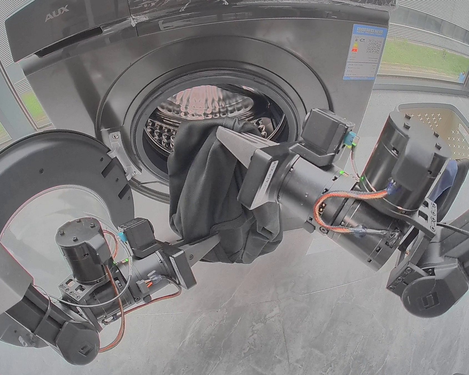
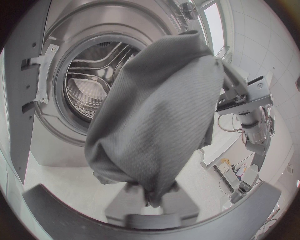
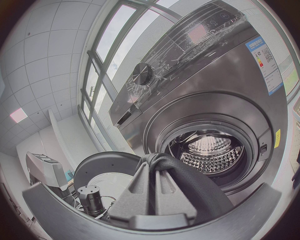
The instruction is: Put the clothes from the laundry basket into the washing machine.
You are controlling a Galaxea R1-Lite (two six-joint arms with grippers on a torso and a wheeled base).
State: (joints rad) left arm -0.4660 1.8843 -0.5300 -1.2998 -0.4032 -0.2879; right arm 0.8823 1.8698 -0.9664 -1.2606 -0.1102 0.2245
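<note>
Both jaws pinch dark garment (image 1: 208, 199) | hanging before washing machine (image 1: 309, 59) opening

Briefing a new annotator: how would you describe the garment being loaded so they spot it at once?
Find the grey washing machine with its round door open. Before its drum mouth hangs a dark grey garment, pinched at the top by the right gripper and below by the left gripper. It alone hangs in mid-air, held at both ends.

Left end effector (image 1: 213, 242) low, right end effector (image 1: 226, 136) higher, both clamped on the garment (image 1: 208, 199).
</note>
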